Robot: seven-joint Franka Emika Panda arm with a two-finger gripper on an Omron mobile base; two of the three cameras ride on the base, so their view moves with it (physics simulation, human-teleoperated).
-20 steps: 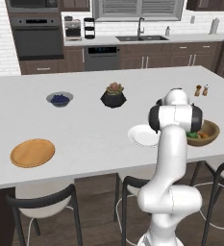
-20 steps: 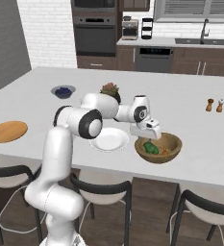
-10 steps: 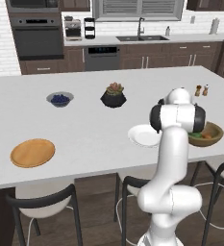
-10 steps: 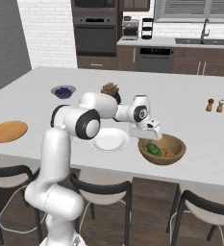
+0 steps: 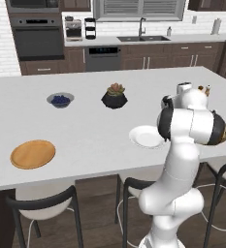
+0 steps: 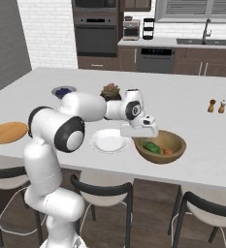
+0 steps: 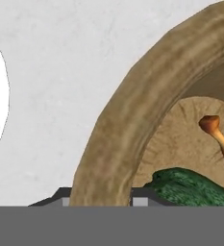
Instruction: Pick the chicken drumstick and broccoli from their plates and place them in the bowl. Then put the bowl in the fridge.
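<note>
I see the end effector clenched on what looks like the wide brown wooden bowl's rim, dark green broccoli floret and golden-orange chicken drumstick inside.

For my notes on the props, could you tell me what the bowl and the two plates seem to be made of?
The bowl looks like matte brown wood: streaky grain on the rim, lighter tan inside. The plate beside it appears to be smooth white ceramic, plain and evenly bright, though plastic cannot be ruled out. The far plate looks like tan-orange wood with a flat, dull finish; its grain is too faint to confirm.
</note>
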